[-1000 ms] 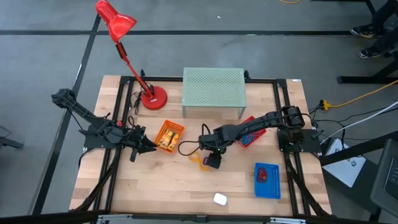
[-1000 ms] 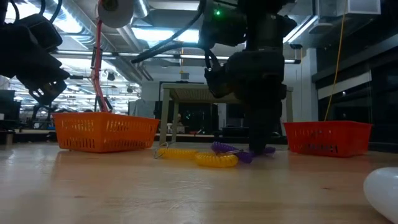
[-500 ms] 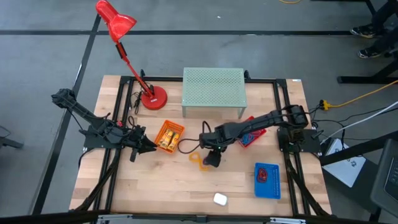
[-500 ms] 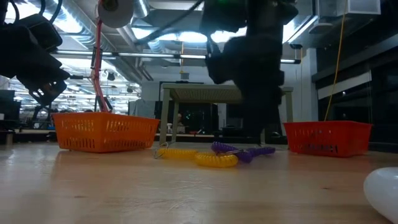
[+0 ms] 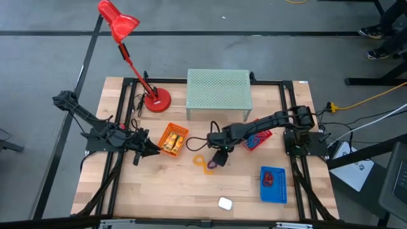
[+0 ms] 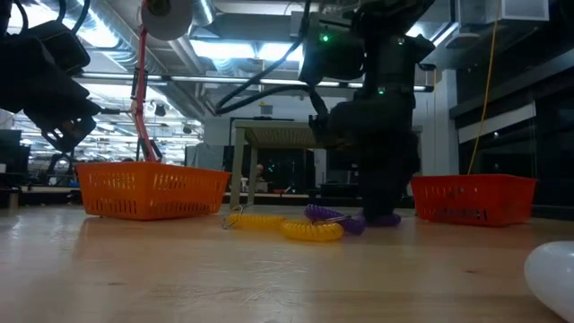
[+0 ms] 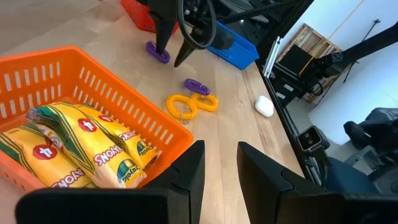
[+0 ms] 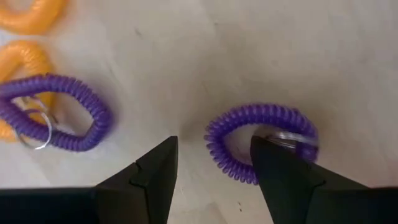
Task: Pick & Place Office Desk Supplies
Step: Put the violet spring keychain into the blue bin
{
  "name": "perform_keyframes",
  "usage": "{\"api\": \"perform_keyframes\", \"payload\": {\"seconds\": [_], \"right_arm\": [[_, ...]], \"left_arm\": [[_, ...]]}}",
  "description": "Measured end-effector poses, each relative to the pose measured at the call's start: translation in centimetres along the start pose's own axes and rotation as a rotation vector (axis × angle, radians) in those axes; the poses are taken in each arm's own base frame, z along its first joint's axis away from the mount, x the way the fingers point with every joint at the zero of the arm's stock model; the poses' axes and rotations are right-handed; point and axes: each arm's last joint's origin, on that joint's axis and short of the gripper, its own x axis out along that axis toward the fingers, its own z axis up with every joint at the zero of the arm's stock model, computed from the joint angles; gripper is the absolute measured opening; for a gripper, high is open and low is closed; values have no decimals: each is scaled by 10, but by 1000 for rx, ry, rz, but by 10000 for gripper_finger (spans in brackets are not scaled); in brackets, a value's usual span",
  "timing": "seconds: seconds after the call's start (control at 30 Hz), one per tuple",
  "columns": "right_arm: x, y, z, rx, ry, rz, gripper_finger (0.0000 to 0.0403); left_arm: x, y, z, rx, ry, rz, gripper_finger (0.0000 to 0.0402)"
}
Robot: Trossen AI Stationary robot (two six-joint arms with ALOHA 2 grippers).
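From above, the right gripper (image 5: 219,160) hangs mid-table over the coiled loops, left gripper (image 5: 154,150) parked beside the orange basket (image 5: 173,139). Down low, a yellow loop (image 6: 311,231) lies flat. Left wrist: fingers slightly apart, nothing held, yellow packets (image 7: 93,149) in the basket. Right wrist: fingers spread, empty, straddling a purple loop (image 8: 261,144).
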Motion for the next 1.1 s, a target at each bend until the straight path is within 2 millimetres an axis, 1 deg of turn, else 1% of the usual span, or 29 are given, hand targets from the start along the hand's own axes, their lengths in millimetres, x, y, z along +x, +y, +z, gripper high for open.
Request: {"api": "perform_keyframes", "payload": {"seconds": [0.1,0.2,0.27,0.43,0.47,0.53,0.63,0.7,0.77,0.93,1.03,1.1], "right_arm": [[1,-3,0,46,-11,-15,198],[2,-6,1,80,-19,-26,173],[2,-8,2,87,-20,-28,144],[2,-11,2,99,-4,-24,31],[2,-10,2,100,2,-14,19],[2,-10,3,116,6,2,16],[-1,-3,7,115,1,49,21],[-9,6,13,101,-25,98,11],[-22,16,20,85,-58,144,7],[-61,45,35,42,-161,231,5],[-84,67,31,22,-162,263,3],[-98,81,23,13,-152,279,3]], "left_arm": [[0,0,0,3,-1,1,90],[0,0,0,5,-2,10,90],[1,1,0,3,2,11,90],[1,0,-1,-7,17,-6,90],[1,0,-1,-28,33,-24,90],[0,-2,-2,-82,71,-71,90],[0,-6,2,-143,33,-108,90],[0,-6,3,-112,31,-108,90],[0,-5,2,-21,32,-107,90],[0,-4,0,178,44,-99,90],[0,-4,0,220,38,-98,90],[0,-4,0,230,37,-99,90]]}}
